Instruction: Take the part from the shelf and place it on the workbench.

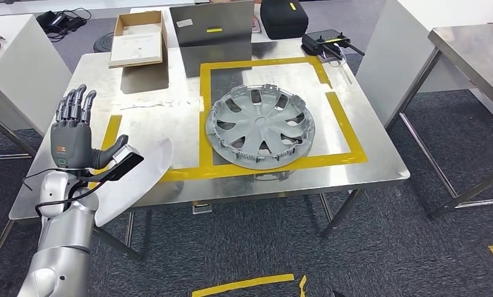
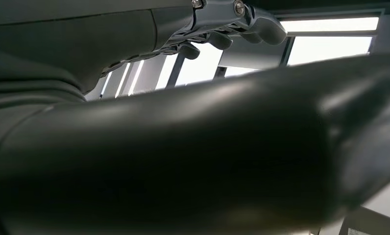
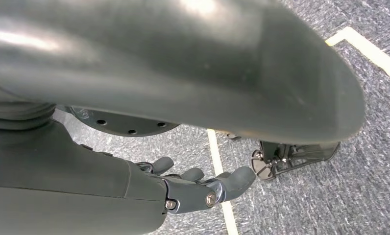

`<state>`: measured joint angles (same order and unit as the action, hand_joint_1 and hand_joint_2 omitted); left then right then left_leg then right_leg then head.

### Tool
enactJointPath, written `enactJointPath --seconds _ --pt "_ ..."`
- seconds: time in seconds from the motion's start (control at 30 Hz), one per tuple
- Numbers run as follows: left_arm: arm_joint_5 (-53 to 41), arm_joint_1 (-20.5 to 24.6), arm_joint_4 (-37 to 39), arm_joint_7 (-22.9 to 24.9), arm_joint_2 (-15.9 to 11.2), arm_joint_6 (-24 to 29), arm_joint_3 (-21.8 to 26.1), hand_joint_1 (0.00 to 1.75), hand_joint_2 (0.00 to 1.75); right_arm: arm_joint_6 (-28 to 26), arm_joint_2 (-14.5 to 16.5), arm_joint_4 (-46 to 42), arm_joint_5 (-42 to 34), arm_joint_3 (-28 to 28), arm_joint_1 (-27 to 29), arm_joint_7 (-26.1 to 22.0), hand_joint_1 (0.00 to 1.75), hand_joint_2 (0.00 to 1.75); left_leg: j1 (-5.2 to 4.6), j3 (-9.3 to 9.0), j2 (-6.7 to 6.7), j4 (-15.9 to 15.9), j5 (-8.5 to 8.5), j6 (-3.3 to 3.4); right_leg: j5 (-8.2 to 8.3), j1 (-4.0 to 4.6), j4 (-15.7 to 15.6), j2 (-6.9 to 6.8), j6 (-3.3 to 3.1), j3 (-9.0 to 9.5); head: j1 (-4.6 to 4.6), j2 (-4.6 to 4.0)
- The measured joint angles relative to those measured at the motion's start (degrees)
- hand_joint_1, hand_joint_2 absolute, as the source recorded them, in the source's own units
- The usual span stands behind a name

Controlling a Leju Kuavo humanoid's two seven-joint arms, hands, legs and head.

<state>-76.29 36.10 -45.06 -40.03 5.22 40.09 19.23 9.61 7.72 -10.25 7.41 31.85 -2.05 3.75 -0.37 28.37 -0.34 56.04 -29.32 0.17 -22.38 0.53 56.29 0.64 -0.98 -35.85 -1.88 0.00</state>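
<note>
On the workbench: the part point(image 1: 261, 125), a silver spoked wheel cover, lies flat inside a frame of yellow tape point(image 1: 266, 162), toward the frame's near edge.
Workbench: a steel table point(image 1: 380, 167) with a brushed, reflective top.
Left hand: the left hand point(image 1: 75, 133) is raised over the table's near left corner, palm side away from the head camera, fingers straight and pointing up, thumb out to the side; it holds nothing and is well apart from the part.
Left wrist view: the fingertips point(image 2: 261, 27) show stretched out against bright ceiling panels; the rest is dark and blurred.
Right hand: the right hand point(image 3: 193, 188) hangs above grey carpet crossed by a pale tape line point(image 3: 221, 186); its fingers point(image 3: 234, 180) look stretched out with gaps between them and nothing in them, though the thumb blocks much of that view.
Far side of the table: an open cardboard box point(image 1: 139, 38), a grey panel standing upright point(image 1: 213, 25), a black case point(image 1: 283, 17) and a black remote controller point(image 1: 325, 43).
To the right: a second steel table point(image 1: 473, 49).
</note>
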Motion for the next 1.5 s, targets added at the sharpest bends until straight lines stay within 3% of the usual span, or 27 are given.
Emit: enactJointPath --seconds 0.13,0.17,0.27,0.3,0.33,0.37,0.43,0.5,0.63,0.7,0.77,0.8,0.83,0.87,0.93,1.0,1.1,1.13,1.2,1.27,1.3,1.33,1.37,1.43,1.5 --pt "0.30 0.01 -0.46 -0.02 0.27 0.01 -0.02 0.00 0.00 -0.01 -0.06 0.00 0.00 0.00 -0.04 0.03 0.00 0.00 0.51 -0.50 0.19 -0.70 0.65 0.74 -0.76 -0.08 1.21 -0.05 0.95 -0.60 -0.15 0.00" --pt "0.30 0.01 -0.58 -0.02 0.37 0.02 -0.01 0.00 0.00 -0.01 -0.08 0.00 0.00 0.00 -0.05 0.03 0.00 0.00 0.78 -0.67 0.33 -0.92 0.89 0.90 -2.11 -0.18 3.52 -0.10 1.34 -1.69 -0.27 0.00" --pt "-0.67 -0.18 -0.68 0.04 0.60 0.03 0.00 0.00 0.00 -0.02 -0.10 0.00 0.00 0.00 -0.01 0.04 0.00 0.00 0.99 -0.58 0.56 -0.75 1.04 0.96 -7.21 -1.03 14.95 -0.24 2.40 -7.05 -0.48 0.00" --pt "-1.65 -0.28 -0.69 0.16 0.69 0.03 0.00 0.00 0.00 0.02 -0.11 0.00 -0.01 0.00 0.00 0.04 0.00 0.00 1.10 -0.54 0.56 -0.63 0.96 0.84 -7.45 -1.30 16.97 -0.28 2.69 -8.04 -0.48 0.00" --pt "-2.78 -0.34 -0.71 0.34 0.76 0.03 0.00 0.00 0.00 0.15 -0.14 0.00 -0.01 0.00 0.00 0.01 0.00 0.00 1.29 -0.52 0.55 -0.48 0.83 0.64 -6.54 -1.54 16.71 -0.33 2.94 -7.90 -0.48 0.00" --pt "-3.70 -0.33 -0.73 0.51 0.81 0.04 0.02 0.00 0.00 0.32 -0.16 0.00 0.02 0.00 -0.02 -0.07 0.00 0.00 1.55 -0.53 0.53 -0.27 0.63 0.33 -4.70 -1.77 14.08 -0.38 3.19 -6.56 -0.47 0.00" --pt "-4.50 -0.02 -0.73 0.62 0.90 0.03 0.15 0.00 0.00 0.62 -0.21 0.00 0.24 0.00 -0.09 -0.33 0.00 0.00 1.98 -0.35 0.50 0.28 0.09 -0.50 -1.49 -1.99 6.17 -0.51 3.53 -2.31 -0.50 0.00" --pt "-4.55 0.37 -0.80 0.44 0.85 0.04 0.61 0.00 0.00 0.53 -0.23 0.00 0.75 -0.01 -0.12 -0.92 0.00 0.00 2.06 -0.04 0.45 0.58 -0.17 -1.32 -0.78 -1.79 2.07 -0.40 3.03 -0.02 -0.49 0.00" --pt "-2.55 0.24 -1.18 0.13 -0.05 0.09 1.23 0.00 0.00 -0.30 -0.32 0.00 1.87 -0.12 -0.10 -2.65 0.00 0.00 2.28 -0.04 0.39 0.58 -0.64 -2.75 -0.69 -1.47 0.63 -0.27 0.54 0.21 -0.45 0.00" --pt "-1.21 0.11 -1.35 0.10 -0.84 0.09 1.31 0.00 0.00 -0.73 -0.32 0.00 2.31 -0.23 -0.12 -3.23 0.00 0.00 2.28 2.12 0.38 5.46 -4.00 -2.97 -0.16 -1.54 0.00 -0.35 -0.29 0.15 -0.44 0.00" --pt "-0.63 -0.17 -1.37 0.08 -1.43 0.09 1.42 0.00 0.00 -1.25 -0.31 0.00 2.59 -0.31 -0.14 -3.34 0.00 0.00 2.15 5.67 0.36 13.56 -7.87 -3.05 0.25 -1.40 -0.09 -0.41 -0.63 -0.30 -0.45 0.00" --pt "-0.56 -0.41 -1.37 0.06 -1.62 0.09 1.45 0.00 0.00 -1.58 -0.31 0.00 2.67 -0.34 -0.14 -3.26 0.00 0.00 2.13 6.74 0.37 16.13 -8.52 -3.07 0.49 -1.35 -0.09 -0.44 -0.65 -0.57 -0.45 0.00" --pt "-0.53 -0.59 -1.36 0.04 -1.75 0.09 1.46 0.00 0.00 -1.94 -0.31 0.00 2.72 -0.37 -0.15 -3.13 0.00 0.00 2.13 6.80 0.37 16.56 -7.99 -3.05 0.76 -1.33 -0.07 -0.45 -0.58 -0.87 -0.45 0.00" --pt "-0.52 -0.66 -1.36 0.02 -1.87 0.09 1.46 0.00 0.00 -2.24 -0.29 0.00 2.74 -0.39 -0.16 -2.97 0.00 0.00 2.16 5.71 0.38 14.63 -6.45 -3.04 1.05 -1.37 -0.01 -0.45 -0.41 -1.18 -0.45 0.00" --pt "-0.54 -0.48 -1.35 0.01 -2.04 0.09 1.46 0.00 0.00 -2.59 -0.23 0.00 2.68 -0.39 -0.20 -2.78 0.00 0.00 2.23 1.24 0.35 6.52 -2.99 -3.10 1.64 -1.45 0.29 -0.38 0.21 -1.83 -0.43 0.00" --pt "-0.84 -0.21 -1.32 0.01 -2.12 0.09 1.46 0.00 0.00 -2.78 -0.19 0.00 2.59 -0.38 -0.25 -2.69 0.00 0.00 2.08 -1.14 -0.04 1.56 -1.33 -2.74 2.36 -1.37 0.57 -0.23 1.07 -2.34 -0.45 0.00" --pt "-2.23 0.07 -1.31 -0.01 -2.09 0.09 1.46 0.00 0.00 -2.92 -0.19 0.00 2.38 -0.37 -0.19 -2.66 0.00 0.00 1.80 0.26 -0.35 1.65 -0.68 -1.27 3.53 -1.50 0.39 -0.10 2.26 -2.92 -0.44 0.00" --pt "-2.69 0.18 -1.32 -0.03 -2.07 0.09 1.46 0.00 0.00 -2.92 -0.19 0.00 2.28 -0.37 -0.13 -2.67 0.00 0.00 1.78 0.75 -0.27 1.78 -0.16 -0.69 2.93 -1.63 0.78 -0.16 2.56 -3.32 -0.47 0.00" --pt "-3.14 0.60 -1.33 -0.04 -2.02 0.09 1.46 0.00 0.00 -2.91 -0.18 0.00 2.11 -0.37 -0.10 -2.72 0.00 0.00 1.76 2.01 -0.08 1.77 1.11 0.24 -1.45 -1.74 5.06 -0.34 2.98 -5.07 -0.56 0.00" --pt "-3.26 0.97 -1.33 -0.01 -2.02 0.09 1.46 0.00 0.00 -2.86 -0.16 0.00 2.05 -0.37 -0.23 -2.81 0.00 0.00 1.49 3.55 -0.04 1.85 2.33 0.61 -7.19 -1.62 13.30 -0.44 3.13 -7.51 -0.65 0.00" --pt "-3.30 1.07 -1.32 -0.01 -2.03 0.09 1.46 0.00 0.00 -2.81 -0.15 0.00 2.08 -0.37 -0.28 -2.86 0.00 0.00 1.30 4.33 0.00 1.90 2.89 0.71 -8.67 -1.50 16.72 -0.43 3.04 -8.12 -0.67 0.00" --pt "-3.34 1.12 -1.31 -0.01 -2.06 0.09 1.46 0.00 0.00 -2.73 -0.15 0.00 2.12 -0.37 -0.30 -2.92 0.00 0.00 1.09 5.05 0.04 1.95 3.42 0.76 -8.96 -1.35 18.33 -0.43 2.82 -7.77 -0.66 0.00" --pt "-3.41 1.16 -1.30 -0.01 -2.09 0.09 1.46 0.00 0.00 -2.65 -0.15 0.00 2.21 -0.37 -0.31 -2.97 0.00 0.00 0.87 5.69 0.07 1.98 3.90 0.79 -8.28 -1.13 17.63 -0.42 2.44 -6.23 -0.66 0.00" --pt "-3.62 1.34 -1.31 -0.01 -2.19 0.09 1.46 0.00 0.00 -2.50 -0.17 -0.01 2.41 -0.37 -0.39 -3.04 0.00 0.00 0.57 6.61 0.12 2.01 4.73 0.78 -6.37 -0.42 10.05 -0.37 1.00 -0.19 -0.63 0.00" --pt "-3.83 1.64 -1.30 -0.01 -2.40 0.09 1.47 0.00 0.00 -2.45 -0.20 -0.02 2.51 -0.37 -0.62 -3.08 0.00 0.00 0.55 7.02 0.29 1.88 5.47 0.41 -5.86 0.33 2.75 -0.50 -0.22 4.72 -0.62 0.00"
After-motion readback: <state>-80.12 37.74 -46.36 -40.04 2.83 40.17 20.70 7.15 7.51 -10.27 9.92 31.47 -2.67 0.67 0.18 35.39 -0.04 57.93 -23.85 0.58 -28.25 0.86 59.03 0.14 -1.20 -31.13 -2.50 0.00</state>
